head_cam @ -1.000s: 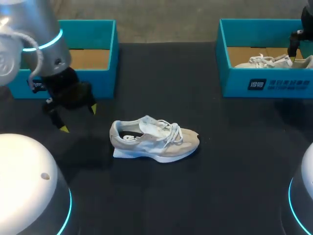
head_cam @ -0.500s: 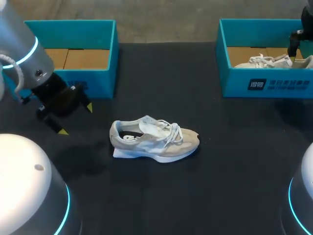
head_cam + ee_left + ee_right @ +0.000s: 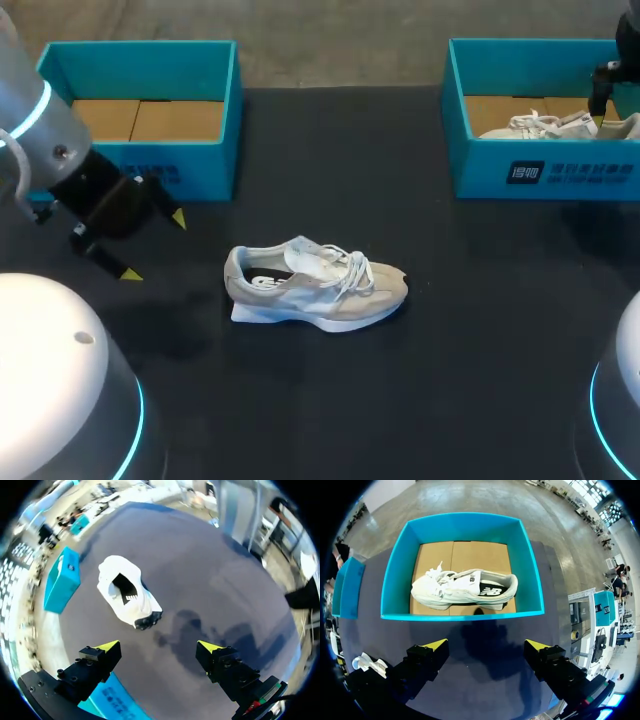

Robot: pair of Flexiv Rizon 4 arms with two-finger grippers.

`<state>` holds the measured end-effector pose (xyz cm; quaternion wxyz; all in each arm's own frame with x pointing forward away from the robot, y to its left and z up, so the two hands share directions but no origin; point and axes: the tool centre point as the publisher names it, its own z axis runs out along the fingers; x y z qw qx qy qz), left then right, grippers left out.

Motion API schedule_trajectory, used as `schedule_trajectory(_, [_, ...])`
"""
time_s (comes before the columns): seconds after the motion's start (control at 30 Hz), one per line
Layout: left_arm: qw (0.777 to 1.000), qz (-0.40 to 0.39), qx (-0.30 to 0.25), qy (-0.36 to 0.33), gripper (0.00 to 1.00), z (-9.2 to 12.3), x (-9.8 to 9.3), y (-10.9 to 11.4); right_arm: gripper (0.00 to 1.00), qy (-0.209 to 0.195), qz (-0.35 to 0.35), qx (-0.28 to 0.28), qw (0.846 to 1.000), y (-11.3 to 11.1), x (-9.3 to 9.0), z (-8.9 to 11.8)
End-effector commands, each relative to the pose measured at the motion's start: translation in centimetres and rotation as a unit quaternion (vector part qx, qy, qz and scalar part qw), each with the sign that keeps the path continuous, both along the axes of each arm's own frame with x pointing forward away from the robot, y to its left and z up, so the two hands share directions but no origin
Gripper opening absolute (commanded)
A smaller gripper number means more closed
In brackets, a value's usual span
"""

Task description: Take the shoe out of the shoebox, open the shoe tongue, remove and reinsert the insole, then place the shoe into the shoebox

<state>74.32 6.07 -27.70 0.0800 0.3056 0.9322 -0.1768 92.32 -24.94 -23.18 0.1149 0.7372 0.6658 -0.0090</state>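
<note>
- Beige shoe [image 3: 315,285] – landmark for all below. It stands on its sole on the black table [image 3: 450,350], out of both boxes, heel toward my left arm and toe toward my right. Laces lie loose over the tongue, and a dark insole shows in the opening.
- Left gripper [image 3: 155,245]: off the shoe's heel end, apart from it, no contact. Its fingers are spread wide w/ nothing between them. In the left wrist view the gripper [image 3: 159,646] looks down the shoe [image 3: 127,592] from the heel side, w/ bare table between the yellow tips.
- Left shoebox [image 3: 200,170]: teal, behind the shoe's heel end and off to the left. A cardboard floor shows inside.
- Right shoebox [image 3: 545,170]: teal, behind the shoe and well past its toe end, to the right.
- White shoe [image 3: 545,125]: a second one, lying inside the right shoebox and so well apart from the beige shoe. In the right wrist view it [image 3: 462,589] rests on the cardboard floor.
- Right gripper [image 3: 486,645]: far from the beige shoe – it sits above the table in front of the right shoebox's near wall [image 3: 462,615], fingers wide apart, holding nothing.
</note>
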Motion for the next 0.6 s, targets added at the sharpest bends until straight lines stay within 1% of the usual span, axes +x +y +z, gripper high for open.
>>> schedule_trajectory(0.03, [0.997,0.045,-0.043,0.053,1.0,-0.4,0.5,0.9,1.0,-0.001,0.0,0.0,1.0,0.0,0.0,0.0])
schedule_trajectory(0.07, [0.996,0.055,-0.048,0.055,1.0,-0.5,0.4,0.9,1.0,-0.001,0.0,0.0,1.0,0.0,0.0,0.0])
schedule_trajectory(0.1, [0.994,0.064,-0.058,0.071,1.0,-0.7,0.4,1.0,1.0,-0.001,0.0,0.0,1.0,0.0,0.0,0.0])
schedule_trajectory(0.27, [0.98,0.111,-0.123,0.113,1.0,-1.1,0.3,1.1,1.0,-0.001,0.0,0.0,1.0,0.0,0.0,0.0])
schedule_trajectory(0.3, [0.977,0.118,-0.13,0.124,1.0,-1.2,0.3,1.2,1.0,-0.001,0.0,0.0,1.0,0.0,0.0,0.0])
schedule_trajectory(0.33, [0.975,0.124,-0.137,0.12,1.0,-1.4,0.3,1.2,1.0,-0.001,0.0,0.0,1.0,0.0,0.0,0.0])
schedule_trajectory(0.4, [0.968,0.139,-0.153,0.142,1.0,-1.9,0.5,1.4,1.0,-0.001,0.0,0.0,1.0,0.0,0.0,0.0])
schedule_trajectory(0.6, [0.952,0.163,-0.196,0.169,1.0,-3.3,1.3,1.9,1.0,-0.001,0.0,0.0,1.0,0.0,0.0,0.0])
